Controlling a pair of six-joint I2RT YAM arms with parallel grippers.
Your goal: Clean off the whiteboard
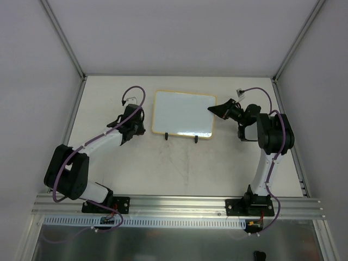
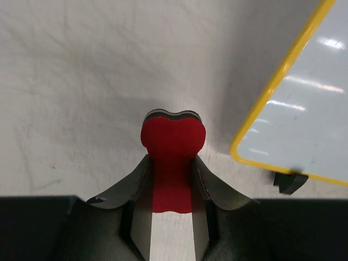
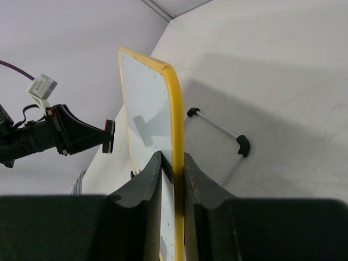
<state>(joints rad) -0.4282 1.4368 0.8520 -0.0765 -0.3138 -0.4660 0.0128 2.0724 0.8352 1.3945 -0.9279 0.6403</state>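
The whiteboard [image 1: 183,113] stands propped on two small black feet in the middle of the table, its white face blank. My right gripper [image 1: 216,110] is shut on its right yellow edge [image 3: 175,119], one finger on the face and one behind. My left gripper [image 1: 132,130] is just left of the board and is shut on the red bone-shaped eraser [image 2: 173,147], which sticks out past the fingertips. The board's lower left corner [image 2: 304,109] shows at the right of the left wrist view. The eraser also shows in the right wrist view [image 3: 109,136], off the board's face.
The board's wire stand with black end caps [image 3: 217,128] rests on the table behind it. Grey walls enclose the table on three sides. An aluminium rail [image 1: 174,205] runs along the near edge by the arm bases.
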